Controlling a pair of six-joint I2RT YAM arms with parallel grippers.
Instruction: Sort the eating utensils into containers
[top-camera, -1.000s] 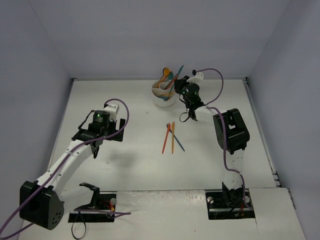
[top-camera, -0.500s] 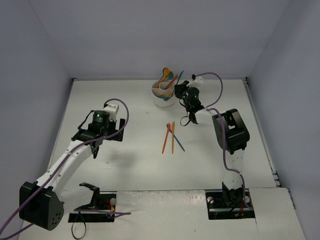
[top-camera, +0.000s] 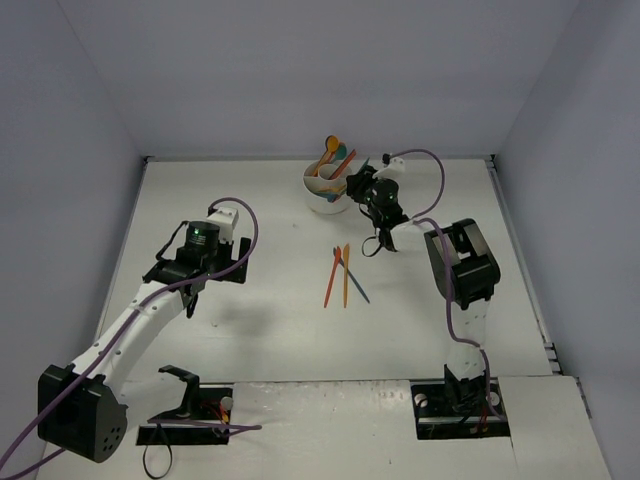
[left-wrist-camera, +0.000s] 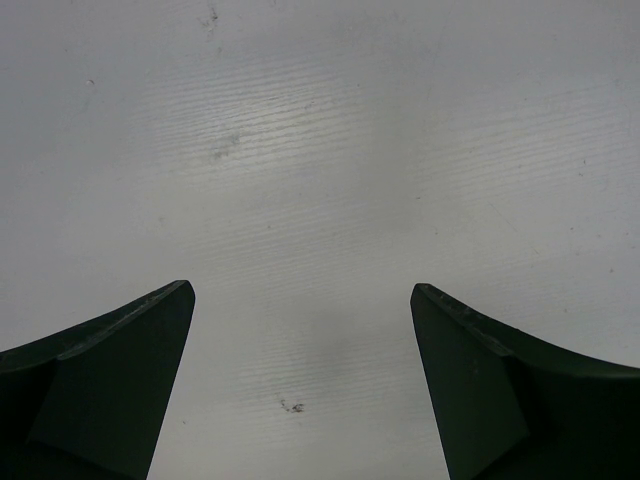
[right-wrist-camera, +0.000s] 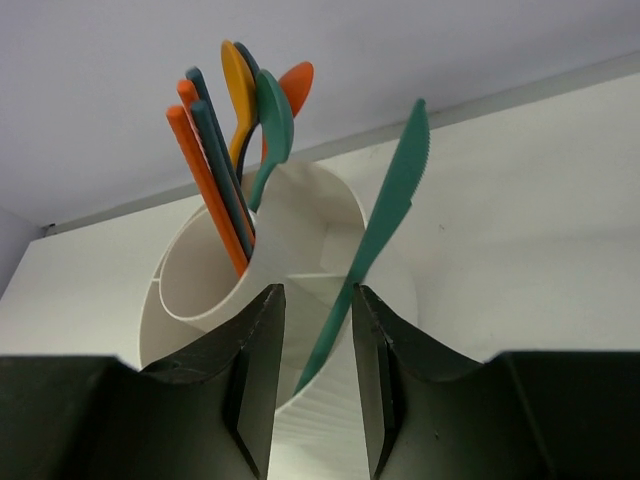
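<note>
Closer to the cup (top-camera: 326, 201) than a second ago, the right pincer (top-camera: 354, 186) now sits just beside its right rim, and the teal blade that stuck up past the cup still shows there. From above, a bunch of utensils (top-camera: 335, 156) stands in the cup at the far side of the table (top-camera: 260, 330). Three more (top-camera: 343, 274), two orange and one dark blue, lie together mid-table, well apart from both arms.

At the left wrist, the left pincer (left-wrist-camera: 300, 290) gapes wide over bare table, holding nothing.

At the right wrist, the right pincer's jaws stand narrowly parted. A teal knife (right-wrist-camera: 392, 195) leans tilted between them against the right finger (right-wrist-camera: 368, 380), blade above the rim. Whether its handle is inside the cup I cannot tell.
</note>
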